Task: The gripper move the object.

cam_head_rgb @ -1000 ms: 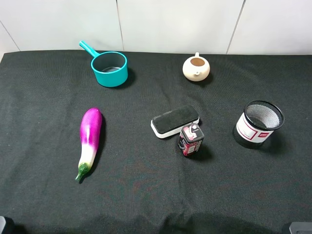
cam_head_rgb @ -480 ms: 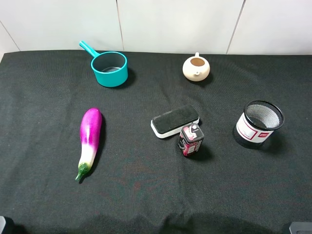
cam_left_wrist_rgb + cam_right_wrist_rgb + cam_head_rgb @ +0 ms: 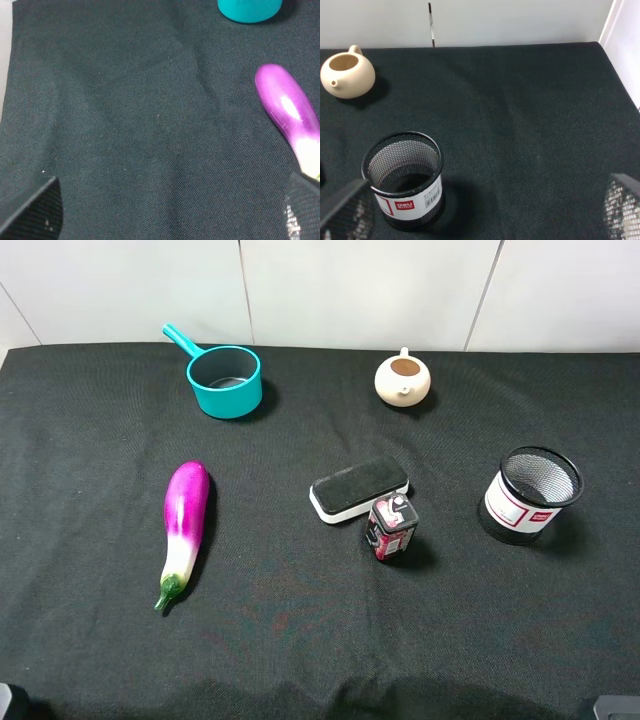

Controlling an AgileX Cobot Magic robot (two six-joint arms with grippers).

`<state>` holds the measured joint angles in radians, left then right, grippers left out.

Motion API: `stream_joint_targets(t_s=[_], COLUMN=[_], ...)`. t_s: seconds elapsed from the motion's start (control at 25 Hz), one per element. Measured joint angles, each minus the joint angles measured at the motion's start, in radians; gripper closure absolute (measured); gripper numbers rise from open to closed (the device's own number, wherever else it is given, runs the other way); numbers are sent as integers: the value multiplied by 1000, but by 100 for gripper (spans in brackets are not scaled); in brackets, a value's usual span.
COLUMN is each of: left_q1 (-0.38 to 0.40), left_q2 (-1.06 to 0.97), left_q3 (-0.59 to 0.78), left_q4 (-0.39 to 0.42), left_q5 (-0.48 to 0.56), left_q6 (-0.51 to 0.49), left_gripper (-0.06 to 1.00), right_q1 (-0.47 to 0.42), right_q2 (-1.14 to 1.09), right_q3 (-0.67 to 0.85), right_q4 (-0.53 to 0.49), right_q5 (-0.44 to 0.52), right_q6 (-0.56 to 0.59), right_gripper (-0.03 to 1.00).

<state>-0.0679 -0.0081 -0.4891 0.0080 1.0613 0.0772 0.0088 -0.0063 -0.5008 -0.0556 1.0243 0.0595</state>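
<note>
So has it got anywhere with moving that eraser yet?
Nothing looks done. The eraser lies on the cloth against the small can, with no tool near it. Both arms sit back at the near edge; each wrist view shows only spread fingertips holding nothing. Reaching, gripping and moving all remain.

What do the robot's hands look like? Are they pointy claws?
Not pointy. Only the fingertips show. The left gripper has two black, blocky fingers with a woven, mesh-like texture and tiny pale specks. The right gripper has matching black fingers with a criss-cross mesh surface. No cables or markings are visible.
</note>
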Motion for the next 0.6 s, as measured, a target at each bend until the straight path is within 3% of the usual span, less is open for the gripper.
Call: stream_joint_targets(t_s=[0.6], left_q1=[0], left_q2=[0], left_q3=[0], left_q4=[0], left_q5=[0], left_q6=[0], left_gripper=[1], right_q1=[0], right_q2=[0], right_q3=[0], right_q4=[0], right_q5=[0], right_q6=[0], right_gripper=[27])
